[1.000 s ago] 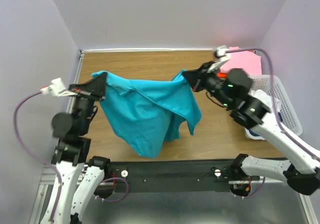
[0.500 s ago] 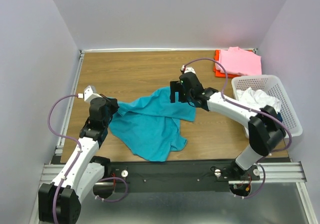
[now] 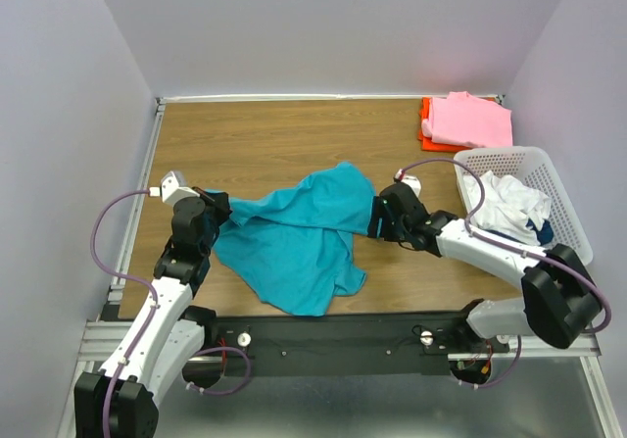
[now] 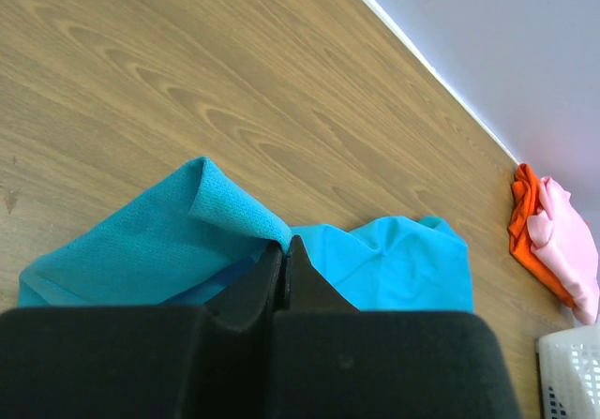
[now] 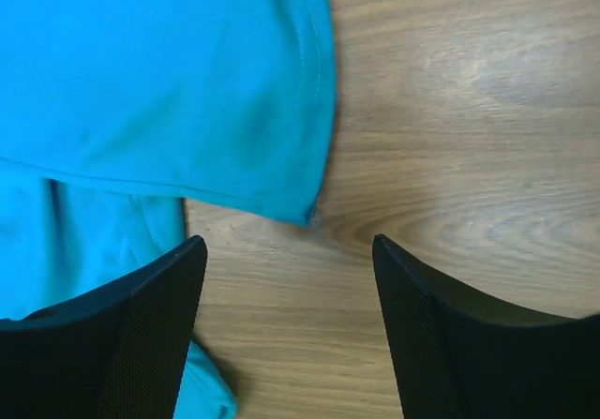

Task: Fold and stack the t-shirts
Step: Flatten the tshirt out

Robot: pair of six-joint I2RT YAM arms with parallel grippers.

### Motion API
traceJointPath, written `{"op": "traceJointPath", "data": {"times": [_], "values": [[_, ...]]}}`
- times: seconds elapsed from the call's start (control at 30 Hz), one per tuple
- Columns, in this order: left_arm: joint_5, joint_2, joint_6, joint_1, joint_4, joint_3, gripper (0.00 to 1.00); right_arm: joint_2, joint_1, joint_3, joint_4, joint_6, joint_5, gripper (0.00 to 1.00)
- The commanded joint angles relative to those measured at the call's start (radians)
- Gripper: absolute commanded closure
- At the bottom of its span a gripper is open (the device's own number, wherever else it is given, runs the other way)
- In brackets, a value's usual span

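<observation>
The pink shirt is covering most of the orange shirt. In the basket, the white shirt is hiding nearly all of a dark blue shirt. The left gripper is blocking the near part of the teal shirt in its wrist view.

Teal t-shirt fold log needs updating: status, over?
Left gripper shut on crumpled teal cloth t-shirt. Right gripper open, empty, at its hem. Nothing blocking.

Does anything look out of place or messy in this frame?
The teal shirt lies bunched and twisted mid-table instead of flat. The left gripper pinches one end; the right gripper stands open by the opposite edge, holding nothing.
</observation>
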Motion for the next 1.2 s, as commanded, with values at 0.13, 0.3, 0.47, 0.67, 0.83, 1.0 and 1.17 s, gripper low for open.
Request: {"op": "traceJointPath", "data": {"times": [0.13,0.3,0.47,0.67,0.83,1.0,1.17], "values": [[-0.031,-0.014,0.021,0.004,0.021,-0.016,1.00,0.206,-0.001,0.078,-0.006,0.060,-0.029,0.32],[-0.037,-0.015,0.020,0.004,0.020,-0.022,1.00,0.271,-0.001,0.109,-0.003,0.065,0.032,0.41],[-0.049,-0.020,0.021,0.004,0.012,-0.017,1.00,0.291,-0.001,0.121,0.003,0.063,0.014,0.62],[-0.074,-0.023,0.023,0.004,-0.003,-0.006,1.00,0.220,-0.001,0.109,0.007,0.054,0.020,0.99],[-0.080,-0.049,0.028,0.004,-0.026,0.062,1.00,0.065,-0.001,0.150,0.007,0.014,0.071,0.99],[-0.082,-0.091,0.067,0.004,-0.028,0.217,1.00,-0.140,-0.002,0.266,0.006,-0.060,0.141,0.99],[-0.074,-0.129,0.107,0.004,-0.075,0.418,1.00,-0.329,-0.001,0.371,0.006,-0.125,0.147,0.99]]}}
